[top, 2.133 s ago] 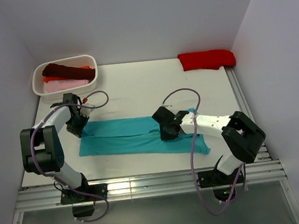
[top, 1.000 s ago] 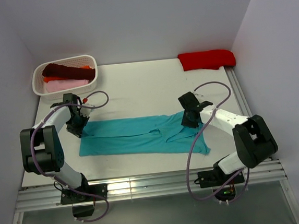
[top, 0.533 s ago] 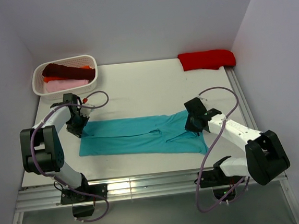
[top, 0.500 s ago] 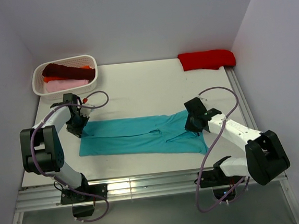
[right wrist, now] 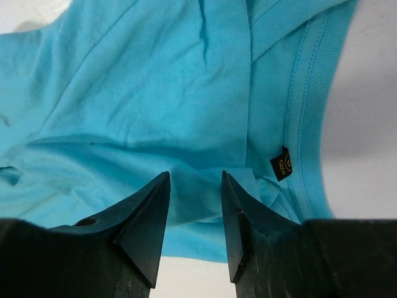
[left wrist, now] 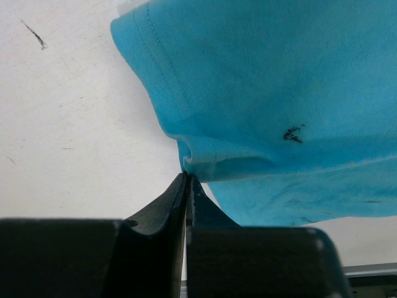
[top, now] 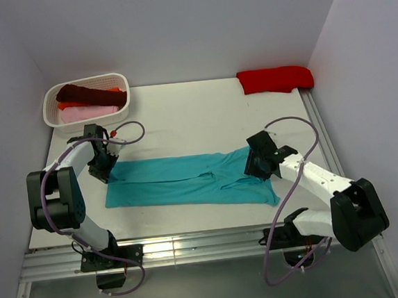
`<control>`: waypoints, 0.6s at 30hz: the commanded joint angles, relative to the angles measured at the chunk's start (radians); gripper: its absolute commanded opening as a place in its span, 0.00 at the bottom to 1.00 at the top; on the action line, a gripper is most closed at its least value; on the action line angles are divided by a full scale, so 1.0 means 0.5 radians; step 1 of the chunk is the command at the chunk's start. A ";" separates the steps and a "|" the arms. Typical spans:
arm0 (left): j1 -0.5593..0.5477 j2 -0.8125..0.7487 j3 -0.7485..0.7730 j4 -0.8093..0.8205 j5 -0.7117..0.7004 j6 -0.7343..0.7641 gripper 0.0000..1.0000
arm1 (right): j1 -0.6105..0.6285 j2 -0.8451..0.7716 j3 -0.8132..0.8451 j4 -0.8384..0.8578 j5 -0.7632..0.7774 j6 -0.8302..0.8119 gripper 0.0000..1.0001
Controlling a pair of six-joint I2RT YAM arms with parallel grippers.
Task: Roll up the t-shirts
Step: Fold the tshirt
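The teal t-shirt [top: 181, 182] lies folded into a long narrow strip across the near half of the counter [top: 196, 114], running left to right, a bit closer to the near edge than the far one. The left gripper [left wrist: 187, 177] sits at the strip's left end with its fingers pressed together, tips right against a bunched bit of hem. Honestly can't tell if any cloth is actually caught between them. The right gripper [right wrist: 195, 177] is down at the right end, fingers spread apart over the cloth just beside the collar [right wrist: 310, 93] and the little size label [right wrist: 282, 164], nothing pinched.

Further back, the white basket [top: 126, 92] is in the far left corner with a maroon t-shirt [top: 90, 96] on top, an orange t-shirt [top: 76, 104] peeking out under it and a pink t-shirt [top: 88, 113] along the front. The red t-shirt [top: 275, 79] is bundled in the far right corner.
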 commanded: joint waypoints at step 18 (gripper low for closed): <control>0.013 -0.058 0.049 -0.067 0.025 0.037 0.11 | -0.452 0.421 0.333 0.029 0.144 -0.172 0.76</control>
